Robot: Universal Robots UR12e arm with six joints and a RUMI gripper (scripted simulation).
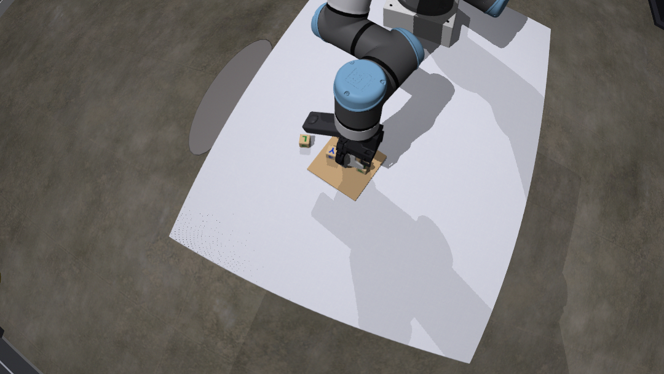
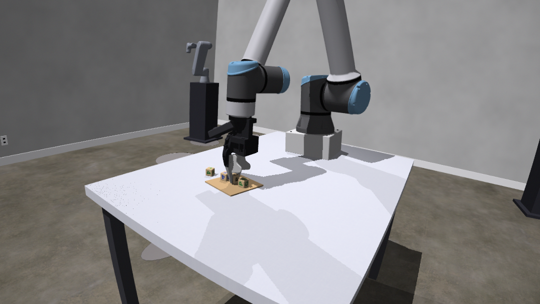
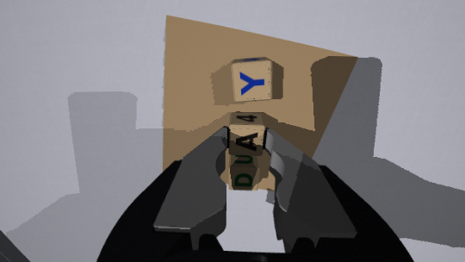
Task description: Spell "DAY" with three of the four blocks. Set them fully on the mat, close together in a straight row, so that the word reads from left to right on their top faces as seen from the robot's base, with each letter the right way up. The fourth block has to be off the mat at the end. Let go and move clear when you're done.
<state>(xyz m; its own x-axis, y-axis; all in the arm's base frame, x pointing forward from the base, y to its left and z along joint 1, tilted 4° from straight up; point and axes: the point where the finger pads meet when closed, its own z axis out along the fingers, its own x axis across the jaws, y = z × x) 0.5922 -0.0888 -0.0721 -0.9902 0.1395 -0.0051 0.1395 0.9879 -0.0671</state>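
On mat (image 1: 346, 184) | hand (image 3: 246, 144) grips A block (image 3: 247, 140) between Y block (image 3: 252, 81), D block (image 3: 244, 177)

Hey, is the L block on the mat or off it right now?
Off. The L block sits on the white table, apart from the tan mat, in top and exterior views.

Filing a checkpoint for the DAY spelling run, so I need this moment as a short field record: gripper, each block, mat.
gripper: shut on A block
A block: between the fingers, low over the mat, between Y and D
Y block: on the mat
D block: on the mat, partly hidden
L block: off the mat, on the table
mat: tan, flat
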